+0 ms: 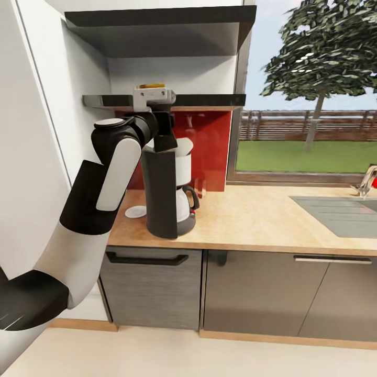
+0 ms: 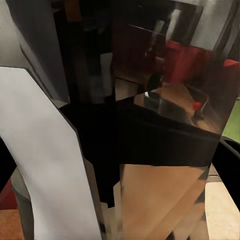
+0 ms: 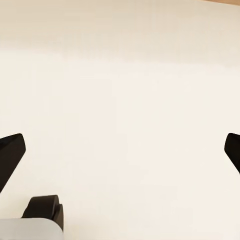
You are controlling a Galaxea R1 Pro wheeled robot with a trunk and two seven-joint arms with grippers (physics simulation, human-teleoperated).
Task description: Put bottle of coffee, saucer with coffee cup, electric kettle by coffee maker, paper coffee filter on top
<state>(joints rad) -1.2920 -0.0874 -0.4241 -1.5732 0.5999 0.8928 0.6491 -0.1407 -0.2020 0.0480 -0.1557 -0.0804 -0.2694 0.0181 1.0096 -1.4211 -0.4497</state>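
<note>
Head view: we see the left arm raised from the lower left, its gripper (image 1: 166,137) hanging just above the coffee maker (image 1: 166,196), which stands on the kitchen countertop (image 1: 251,220) — a posture we judge to suit setting something on the machine's top. Whether its fingers are apart or together, or hold anything, we cannot tell. The saucer (image 1: 136,212) lies on the counter just beside the machine's left; a yellow-topped object (image 1: 151,85) sits on the kitchen shelf (image 1: 209,99) behind the wrist, probably the bottle of coffee.

Left wrist view: dark and glossy surfaces crowd the lens — too confused for us to read the fingers.

Right wrist view: the right gripper (image 3: 120,150) points at pale floor (image 3: 120,75), fingertips (image 3: 10,150) wide apart and empty, parked clear of the work.
</note>
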